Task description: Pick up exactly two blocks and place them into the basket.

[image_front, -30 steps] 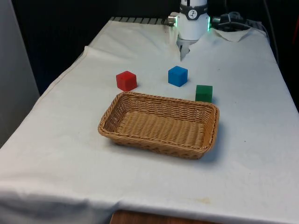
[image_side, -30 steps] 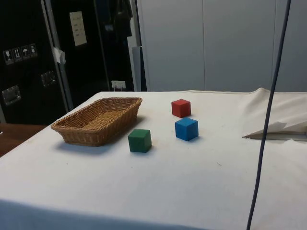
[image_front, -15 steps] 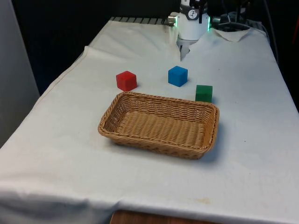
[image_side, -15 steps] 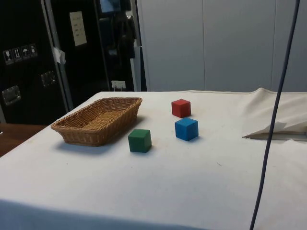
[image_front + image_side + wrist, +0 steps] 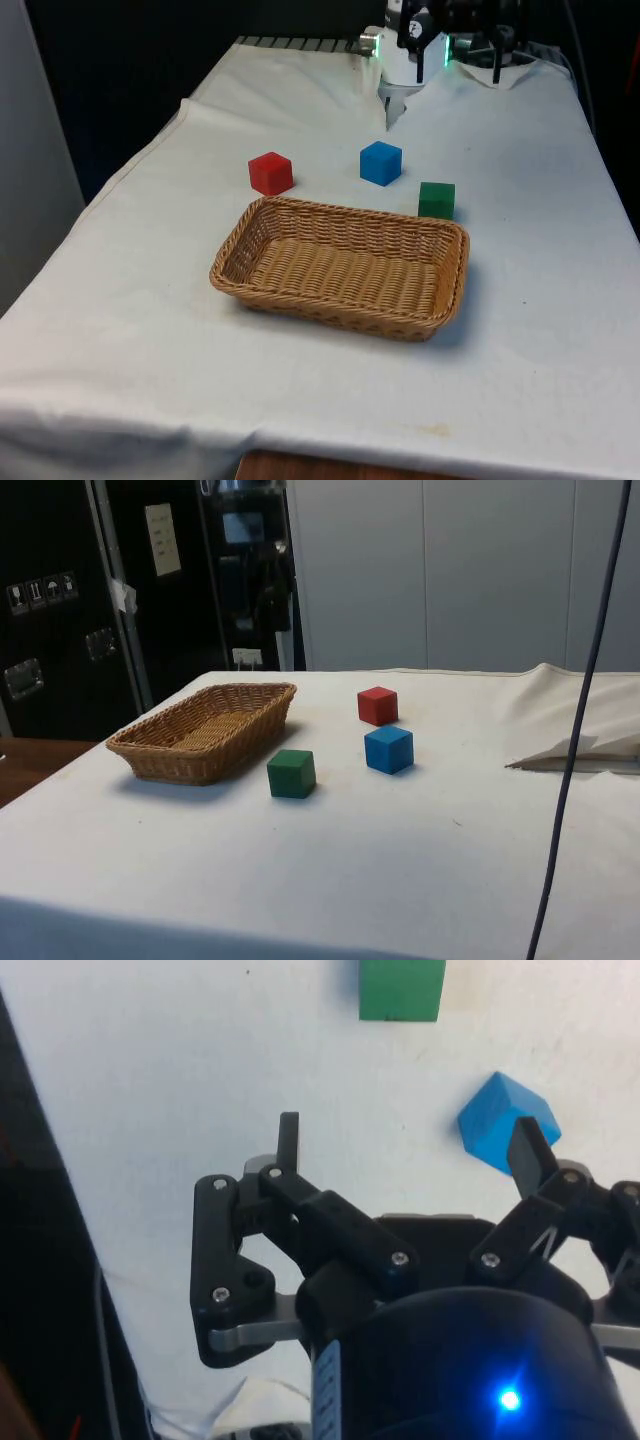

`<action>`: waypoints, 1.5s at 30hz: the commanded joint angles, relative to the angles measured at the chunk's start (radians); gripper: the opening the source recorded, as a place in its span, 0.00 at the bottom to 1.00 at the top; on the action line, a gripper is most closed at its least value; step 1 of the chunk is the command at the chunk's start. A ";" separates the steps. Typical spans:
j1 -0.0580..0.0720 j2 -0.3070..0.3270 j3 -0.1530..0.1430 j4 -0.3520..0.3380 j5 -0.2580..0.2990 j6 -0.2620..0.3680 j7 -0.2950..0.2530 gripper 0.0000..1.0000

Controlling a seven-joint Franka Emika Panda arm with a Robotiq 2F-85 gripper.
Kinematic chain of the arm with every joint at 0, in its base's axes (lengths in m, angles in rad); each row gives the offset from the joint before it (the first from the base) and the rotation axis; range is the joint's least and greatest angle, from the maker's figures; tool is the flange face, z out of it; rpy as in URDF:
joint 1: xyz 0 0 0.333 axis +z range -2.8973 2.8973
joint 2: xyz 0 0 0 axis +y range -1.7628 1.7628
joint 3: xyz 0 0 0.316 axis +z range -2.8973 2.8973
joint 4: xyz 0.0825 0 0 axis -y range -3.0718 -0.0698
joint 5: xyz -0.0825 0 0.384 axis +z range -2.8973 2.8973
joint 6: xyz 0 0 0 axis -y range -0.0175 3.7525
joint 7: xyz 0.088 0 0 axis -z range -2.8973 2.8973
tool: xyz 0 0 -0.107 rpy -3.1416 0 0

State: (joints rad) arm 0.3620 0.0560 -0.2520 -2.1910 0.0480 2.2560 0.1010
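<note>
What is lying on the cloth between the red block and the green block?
In the front view, the blue block sits between the red block and the green block, slightly farther back.

A red block, a blue block and a dark green block sit on a plain white tablecloth, each a single solid colour with no markings. The wicker basket is a warm tan-brown, its woven strands giving a ribbed, criss-cross pattern over the walls and floor. The gripper is matt black, its linkage dotted with small silver screw heads.
</note>
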 commanded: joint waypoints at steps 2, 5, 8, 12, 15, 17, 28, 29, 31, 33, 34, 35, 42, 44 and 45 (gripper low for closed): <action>0.001 0.012 0.001 -0.010 0.002 0.029 0.010 1.00; 0.001 0.026 0.001 -0.022 0.005 0.059 0.011 1.00; 0.001 0.043 0.002 -0.033 0.007 0.089 0.010 1.00; 0.000 0.055 0.003 -0.037 0.003 0.099 0.008 1.00; 0.002 0.083 0.008 -0.054 0.004 0.158 0.001 1.00; 0.003 0.095 0.011 -0.057 0.003 0.176 -0.002 1.00; -0.002 0.169 0.023 -0.073 0.009 0.270 -0.037 1.00; -0.003 0.176 0.023 -0.075 0.011 0.278 -0.040 1.00; -0.002 0.191 0.019 -0.071 0.003 0.280 -0.037 1.00; -0.009 0.199 0.023 -0.078 0.016 0.302 -0.056 1.00; -0.010 0.204 0.023 -0.079 0.018 0.308 -0.061 1.00; -0.012 0.209 0.024 -0.080 0.020 0.313 -0.065 1.00; -0.021 0.244 0.025 -0.088 0.024 0.348 -0.085 1.00; -0.023 0.254 0.026 -0.090 0.023 0.359 -0.089 1.00; -0.023 0.260 0.026 -0.090 0.023 0.365 -0.091 1.00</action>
State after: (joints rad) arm 0.3450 0.3180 -0.2350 -2.2790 0.0550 2.6130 0.0230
